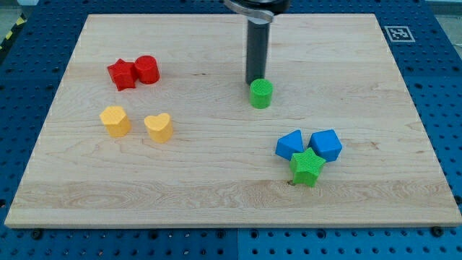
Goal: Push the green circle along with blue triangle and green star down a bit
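The green circle [261, 94] stands on the wooden board a little right of centre, in the upper half. My tip [255, 81] is right behind it, at its top-left edge, touching or almost touching it. The blue triangle [290, 145] lies lower right, with the green star [307, 167] just below it and touching it. These two are well below and to the right of the green circle.
A blue cube-like block [326, 145] sits right of the blue triangle, touching the star. A red star [122, 74] and a red cylinder [146, 69] sit upper left. A yellow block [115, 120] and a yellow heart [159, 127] lie below them.
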